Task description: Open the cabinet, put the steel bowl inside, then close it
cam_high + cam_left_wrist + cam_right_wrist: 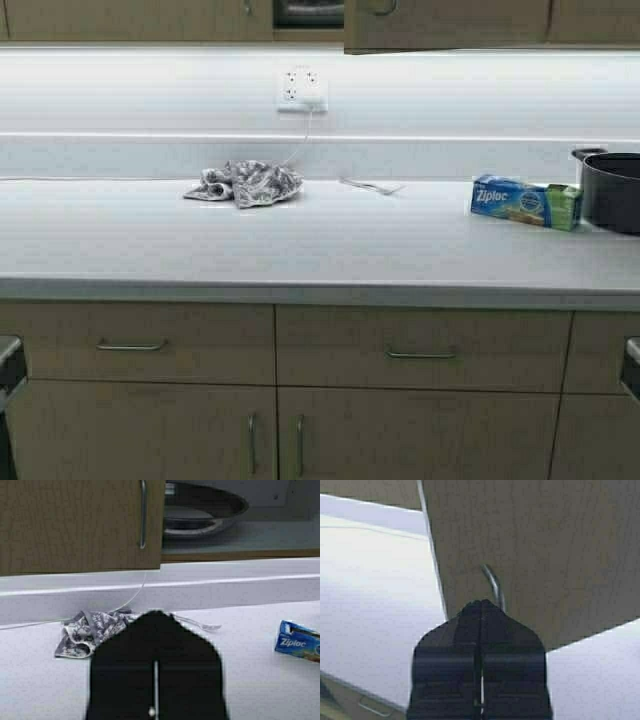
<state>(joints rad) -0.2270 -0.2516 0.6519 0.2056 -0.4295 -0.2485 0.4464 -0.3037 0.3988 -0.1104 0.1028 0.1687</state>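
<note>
while the cabinet (445, 22) is seen along the top edge of the high view, its right door is swung partly out past the face of the others, and the steel bowl (200, 511) is shown in the left wrist view resting on the shelf inside, just past the edge of the closed left door with its bar handle (143, 514). the right gripper (481, 605) is pressed together with no gap, its tips touching the curved metal handle (493, 585) on the door face; nothing is clamped between them. the left gripper (156, 617) is held above the countertop (320, 250), fingers closed together and empty. on the countertop a crumpled patterned cloth (244, 183), a fork (372, 185), a ziploc box (524, 201) and a black pot (610, 190) at the far right are seen, the last two side by side. a wall outlet (302, 90) with a cable is noted on the backsplash.
</note>
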